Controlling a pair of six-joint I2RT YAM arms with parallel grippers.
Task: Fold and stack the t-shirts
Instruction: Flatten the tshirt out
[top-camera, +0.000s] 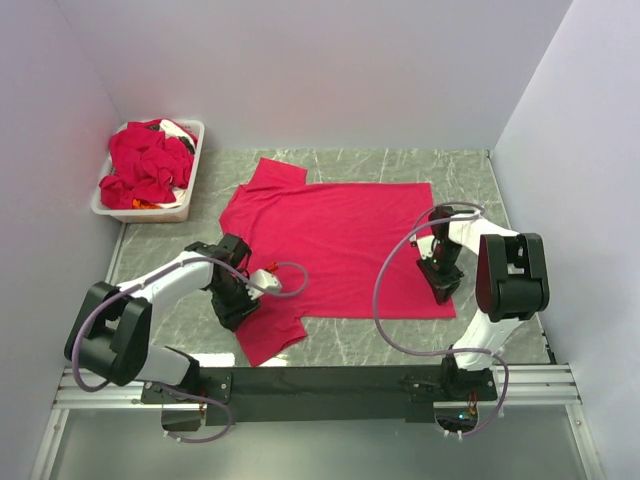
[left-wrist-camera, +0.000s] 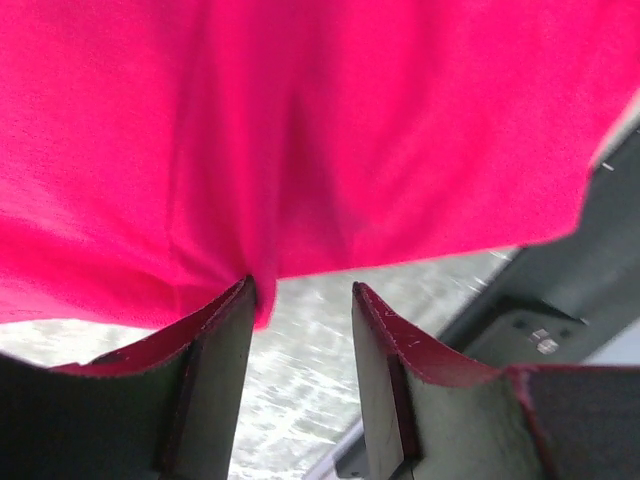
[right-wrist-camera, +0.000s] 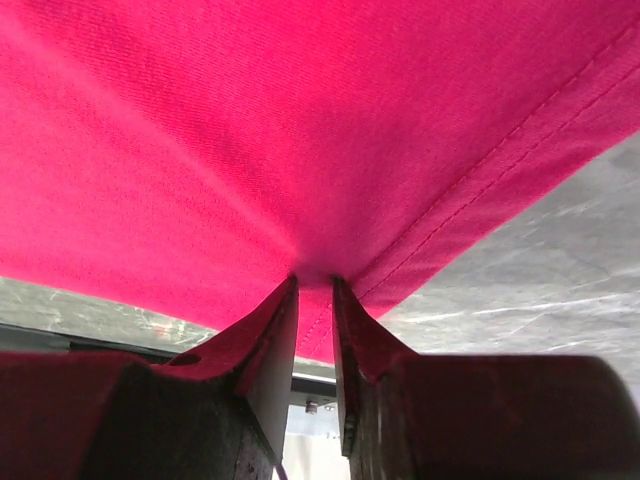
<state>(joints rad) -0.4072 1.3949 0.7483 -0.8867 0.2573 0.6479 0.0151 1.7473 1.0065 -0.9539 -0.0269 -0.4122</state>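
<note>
A crimson t-shirt (top-camera: 335, 245) is spread flat on the marble table (top-camera: 400, 165), and red garments (top-camera: 145, 170) are heaped in a white bin (top-camera: 145, 212).

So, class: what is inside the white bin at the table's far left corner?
A heap of crumpled red t-shirts fills the white bin; bits of white, black and orange show among and beneath them.

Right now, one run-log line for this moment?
t-shirt: spread on table | left end effector: open, fabric against one finger | right end effector: slightly open at t-shirt hem
</note>
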